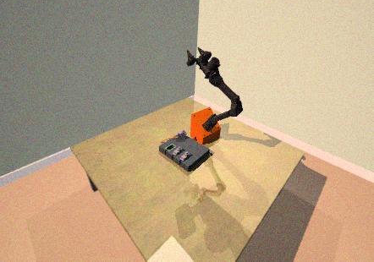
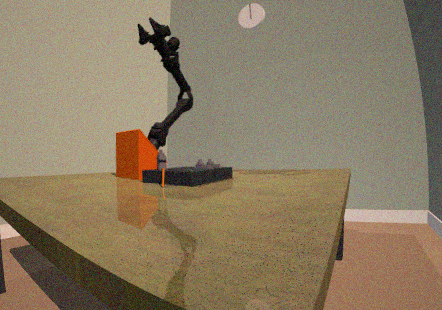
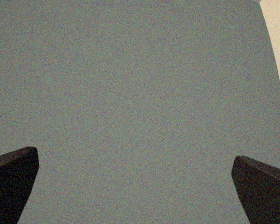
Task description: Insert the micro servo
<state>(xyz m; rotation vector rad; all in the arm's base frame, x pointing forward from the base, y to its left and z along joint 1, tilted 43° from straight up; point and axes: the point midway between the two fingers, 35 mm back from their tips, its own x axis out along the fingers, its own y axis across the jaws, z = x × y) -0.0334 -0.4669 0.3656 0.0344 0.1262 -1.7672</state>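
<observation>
The dark grey deck (image 1: 198,150) (image 2: 195,176) lies on the table in front of the arm's orange base (image 1: 203,125) (image 2: 132,153). Its green-marked empty pocket (image 1: 170,147) is at the deck's left end. Two mounted servos (image 1: 181,155) (image 2: 205,162) sit in the other pockets. The loose micro servo (image 1: 182,133) (image 2: 161,158) stands on the deck's back corner, close to the base, and its orange cable (image 1: 170,139) (image 2: 163,177) trails off it. My gripper (image 1: 195,52) (image 2: 146,26) (image 3: 138,164) is open and empty. It is raised high above the base, pointing up at the grey-green wall.
The wrist view shows only wall between the two fingertips. A round clock (image 2: 251,15) hangs on the wall. A pale flat piece (image 1: 171,250) lies at the table's near corner. The table edges drop to the floor on all sides.
</observation>
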